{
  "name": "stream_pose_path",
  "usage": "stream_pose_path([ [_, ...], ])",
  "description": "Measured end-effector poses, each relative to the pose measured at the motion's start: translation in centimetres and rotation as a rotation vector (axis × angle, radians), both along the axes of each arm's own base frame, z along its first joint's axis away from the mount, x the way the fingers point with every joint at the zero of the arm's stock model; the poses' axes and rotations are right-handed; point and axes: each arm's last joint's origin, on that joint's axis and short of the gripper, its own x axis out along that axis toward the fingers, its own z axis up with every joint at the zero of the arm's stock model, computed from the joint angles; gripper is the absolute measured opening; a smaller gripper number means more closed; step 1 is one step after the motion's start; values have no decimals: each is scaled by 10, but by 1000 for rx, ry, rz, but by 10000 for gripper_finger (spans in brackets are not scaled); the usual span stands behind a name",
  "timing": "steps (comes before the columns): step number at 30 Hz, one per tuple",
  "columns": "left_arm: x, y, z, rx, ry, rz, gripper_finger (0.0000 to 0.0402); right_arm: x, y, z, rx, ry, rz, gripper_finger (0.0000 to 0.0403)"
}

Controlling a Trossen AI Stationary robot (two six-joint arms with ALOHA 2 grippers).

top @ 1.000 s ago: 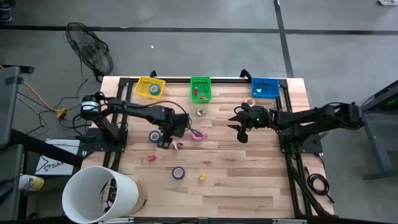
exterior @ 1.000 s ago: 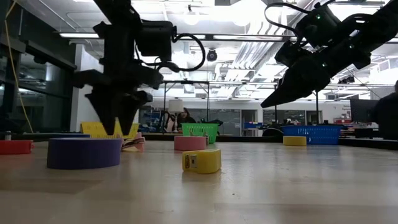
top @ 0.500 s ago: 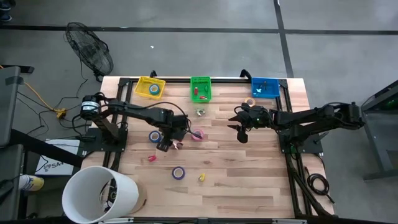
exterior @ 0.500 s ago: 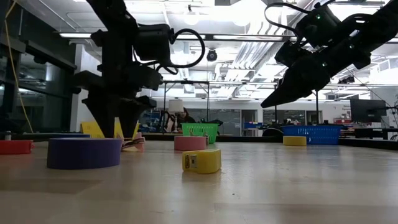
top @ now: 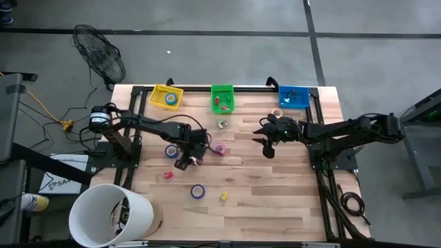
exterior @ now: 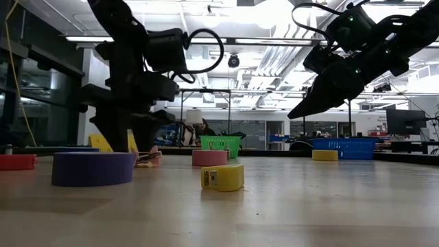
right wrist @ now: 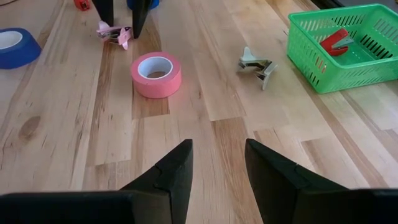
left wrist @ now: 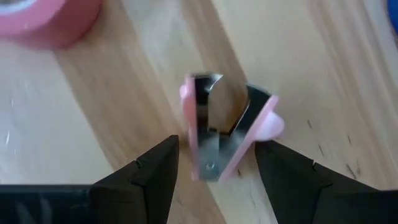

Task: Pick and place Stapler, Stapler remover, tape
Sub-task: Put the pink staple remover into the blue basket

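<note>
since a second ago the left gripper (left wrist: 214, 180) has come lower, jaws spread on either side of the pink staple remover (left wrist: 227, 124) lying on the tabletop (top: 275, 193) beside the pink tape (right wrist: 156, 74). right gripper (right wrist: 217, 168) waits, jaws spread.

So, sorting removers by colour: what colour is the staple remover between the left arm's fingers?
Pink, with metal claws; the staple remover shows best in the left wrist view.

Pink stapler remover (left wrist: 227, 127) (between fingers (left wrist: 144, 180))
</note>
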Motion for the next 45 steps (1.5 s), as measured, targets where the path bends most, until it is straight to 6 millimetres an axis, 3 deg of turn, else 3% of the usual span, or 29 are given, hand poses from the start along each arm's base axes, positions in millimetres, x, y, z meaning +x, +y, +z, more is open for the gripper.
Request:
stream_pose_path([
  [11, 6, -19, 0, 125, -75, -112, 209, 0, 0, 0, 7, -1, -5, 138],
  [40, 3, -17, 0, 190, -38, -118, 208, 0, 0, 0, 9, -2, -5, 138],
  [45, 3, -17, 0, 196, -33, -118, 178, 0, 0, 0, 10, -2, -2, 138],
])
